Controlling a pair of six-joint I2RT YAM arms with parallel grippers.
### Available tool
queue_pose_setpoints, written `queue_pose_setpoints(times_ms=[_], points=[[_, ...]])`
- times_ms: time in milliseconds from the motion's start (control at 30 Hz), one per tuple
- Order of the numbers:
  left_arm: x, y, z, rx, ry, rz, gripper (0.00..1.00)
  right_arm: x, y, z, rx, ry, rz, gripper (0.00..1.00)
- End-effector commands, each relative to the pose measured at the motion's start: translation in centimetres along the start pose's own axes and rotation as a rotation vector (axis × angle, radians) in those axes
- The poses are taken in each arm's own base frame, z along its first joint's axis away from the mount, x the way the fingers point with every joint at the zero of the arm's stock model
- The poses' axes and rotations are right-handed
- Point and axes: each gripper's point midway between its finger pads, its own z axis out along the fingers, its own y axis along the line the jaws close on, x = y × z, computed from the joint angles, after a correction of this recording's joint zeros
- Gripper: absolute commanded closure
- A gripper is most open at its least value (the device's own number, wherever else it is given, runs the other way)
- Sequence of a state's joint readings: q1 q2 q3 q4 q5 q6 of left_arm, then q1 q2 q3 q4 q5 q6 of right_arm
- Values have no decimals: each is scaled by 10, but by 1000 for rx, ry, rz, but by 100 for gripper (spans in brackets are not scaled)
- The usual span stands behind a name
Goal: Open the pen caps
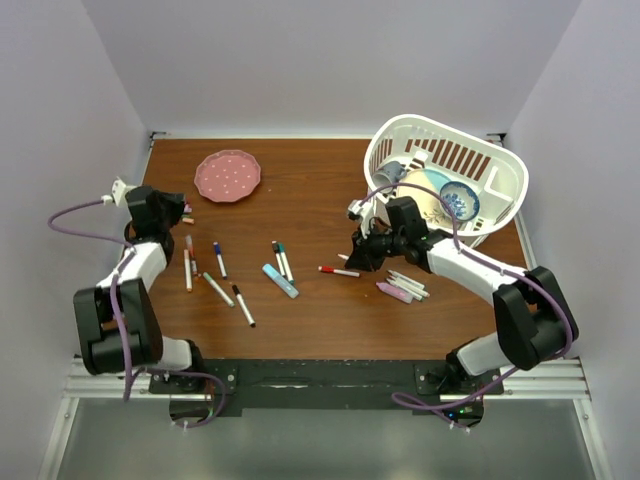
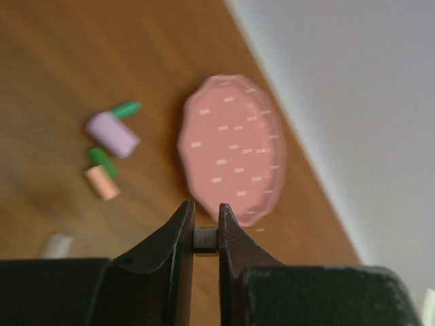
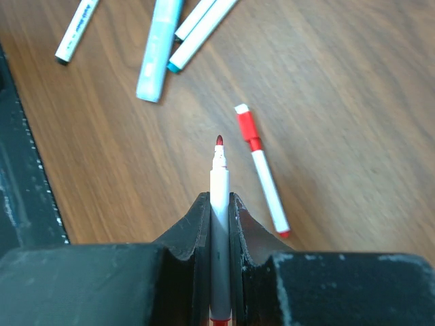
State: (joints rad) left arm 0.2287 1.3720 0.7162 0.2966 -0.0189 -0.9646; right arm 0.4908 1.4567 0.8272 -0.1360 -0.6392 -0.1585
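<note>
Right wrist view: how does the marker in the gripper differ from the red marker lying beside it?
The held marker is uncapped, red tip bare; the lying marker has its red cap on. The held marker is clamped in the right gripper; the lying marker rests free on the table. Both have white barrels.
</note>
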Motion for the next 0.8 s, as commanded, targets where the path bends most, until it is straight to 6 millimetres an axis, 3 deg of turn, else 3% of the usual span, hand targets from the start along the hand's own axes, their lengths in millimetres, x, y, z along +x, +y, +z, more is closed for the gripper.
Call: queue_pose_setpoints(times_ms=[0,267,367,400,467,500,667,767], points=[[14,51,19,-162,80,111,100,-23,-8,-14,40,-48,-79,100],[14,93,51,-293,127,126,91,-22,-17,-18,65,-38,-75,100],[12,107,60,-330,141,129,79,-18,-27,-21,109,-8,-84,100],[14,111,62,-338,152,129,70,-14,-32,-22,127,17,-94,100],[10,114,64,-339,149,129,62,-11,-44,-26,174,39,-99,100],[10,115,64,-338,153,124,56,-8,-45,-27,179,59,-105,100],[-2,114,62,-328,141,117,39,-1,-54,-32,221,108,-142,99],[-10,91,54,-244,153,123,33,12,-60,-40,255,171,-186,97]])
